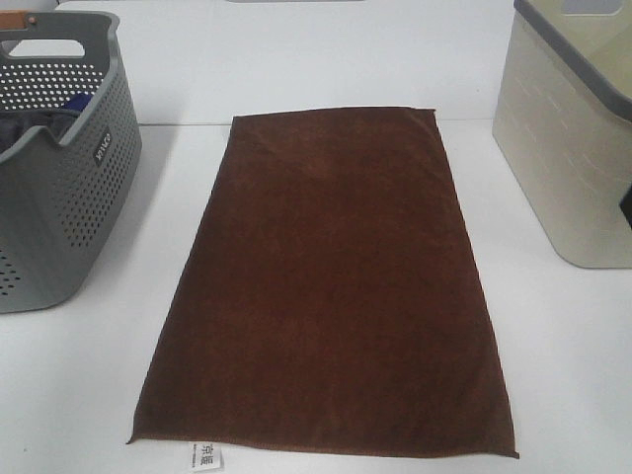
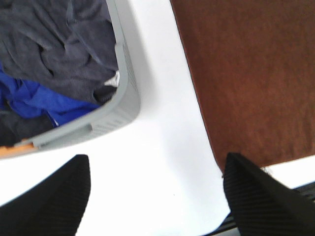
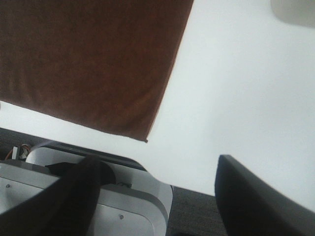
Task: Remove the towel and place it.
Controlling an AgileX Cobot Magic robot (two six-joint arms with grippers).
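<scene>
The dark brown towel (image 1: 331,286) lies spread flat on the white table, its long side running front to back, with a small white tag (image 1: 206,456) on its near short edge. Only a small dark piece of the right arm shows in the exterior high view, at the right edge. In the left wrist view the left gripper (image 2: 155,196) is open and empty above bare table between the grey basket (image 2: 125,105) and the towel's edge (image 2: 246,78). In the right wrist view the right gripper (image 3: 157,196) is open and empty above the table's front edge, beside the towel's near corner (image 3: 98,64).
A grey perforated basket (image 1: 59,168) stands at the left, holding grey cloth (image 2: 64,49) and blue cloth (image 2: 34,101). A beige bin (image 1: 573,148) stands at the right. The robot base (image 3: 74,196) shows below the table's front edge.
</scene>
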